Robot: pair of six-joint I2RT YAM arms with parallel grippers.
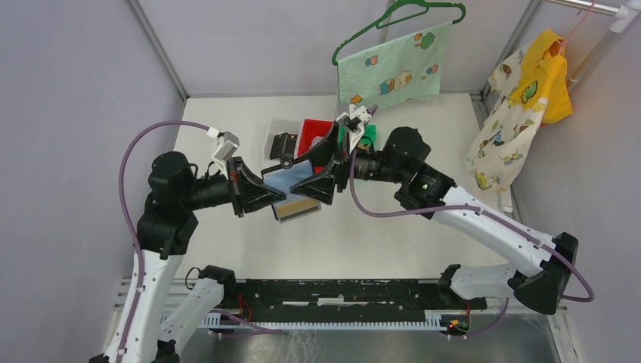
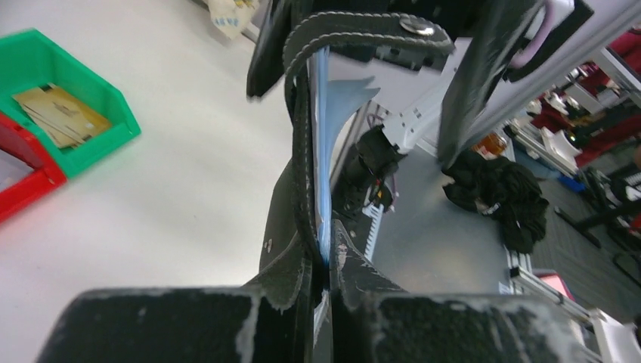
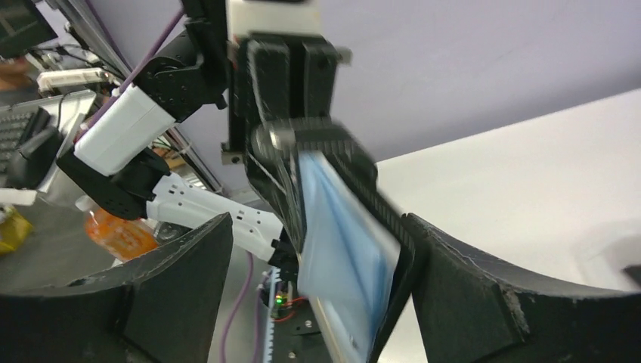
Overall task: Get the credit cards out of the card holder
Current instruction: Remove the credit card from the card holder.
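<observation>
The black card holder [image 1: 291,185] hangs in the air between the two arms, above the table. My left gripper [image 1: 266,193] is shut on its edge; in the left wrist view the fingers [image 2: 291,276] pinch the black leather and blue lining [image 2: 323,144], with the snap tab [image 2: 363,26] on top. A tan credit card [image 1: 299,209] sticks out of the holder's lower end. My right gripper [image 1: 321,175] stands open, its jaws wide on either side of the holder [image 3: 340,234] without pinching it. More tan cards [image 2: 60,113] lie in the green bin [image 2: 113,121].
A red bin [image 1: 314,132] and a clear bin [image 1: 281,128] holding a black object stand behind the grippers, with the green bin [image 1: 369,138] beside them. A cloth on a green hanger [image 1: 389,72] hangs at the back, more clothes [image 1: 521,106] at the right.
</observation>
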